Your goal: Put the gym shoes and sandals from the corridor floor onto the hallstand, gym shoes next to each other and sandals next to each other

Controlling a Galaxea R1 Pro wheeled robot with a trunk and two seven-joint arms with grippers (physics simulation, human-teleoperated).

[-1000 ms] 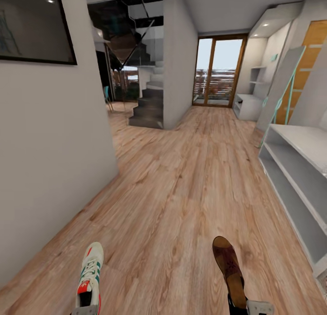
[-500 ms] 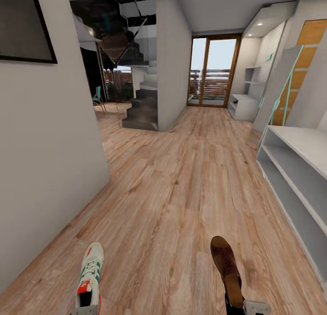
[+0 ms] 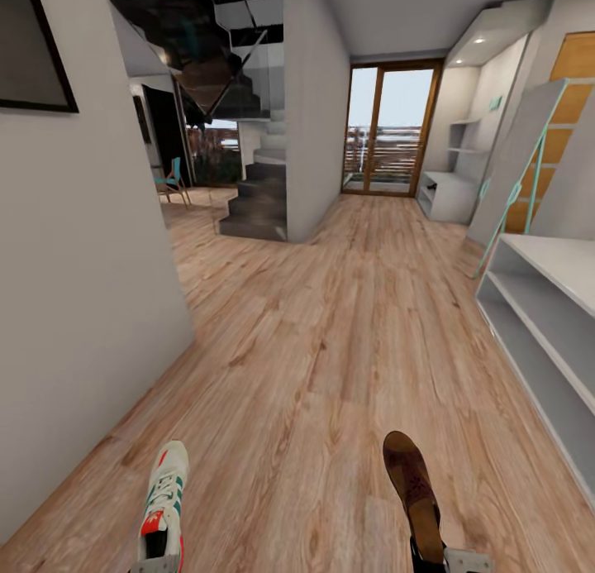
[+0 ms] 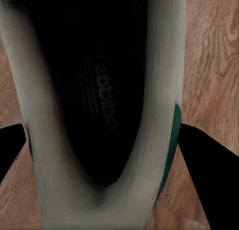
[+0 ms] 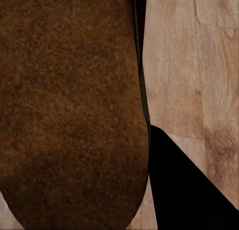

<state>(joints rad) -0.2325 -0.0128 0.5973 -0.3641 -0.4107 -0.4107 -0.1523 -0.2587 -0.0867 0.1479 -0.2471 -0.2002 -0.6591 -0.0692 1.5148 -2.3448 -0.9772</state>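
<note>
- At the far left there is a plain grey wall (image 3: pixel 83 267) with a dark picture frame (image 3: pixel 33 52) high on it. Beyond it stand a dark staircase (image 3: pixel 260 193) and a teal chair (image 3: pixel 171 180).
- Low on the left, the left gripper (image 3: pixel 155 563) holds one gym shoe (image 3: pixel 164 503) by its heel end, toe pointing forward, above the corridor floor (image 3: pixel 330 325). In the left wrist view the dark fingers (image 4: pixel 204 160) sit on both sides of the white shoe (image 4: pixel 99 110), so the gripper is clenched on it.
- In the middle, the wood floor runs to a glass door (image 3: pixel 388 126) at the end of the corridor.
- Low on the right, the right gripper (image 3: pixel 450 561) carries one brown sandal (image 3: pixel 413 494), also toe forward. In the right wrist view one finger (image 5: pixel 184 185) lies against the sandal (image 5: pixel 69 110); I judge it is grasped.
- At the right edge stands the hallstand (image 3: pixel 545 325), pale grey, with open shelves under the bench top. Nothing lies on the part I can see.
- I judge the step is carrying: one shoe in each hand, not yet placed. The next move calls for turning toward the rack, coming close, and putting each shoe on a shelf with free room beside it for its partner.
</note>
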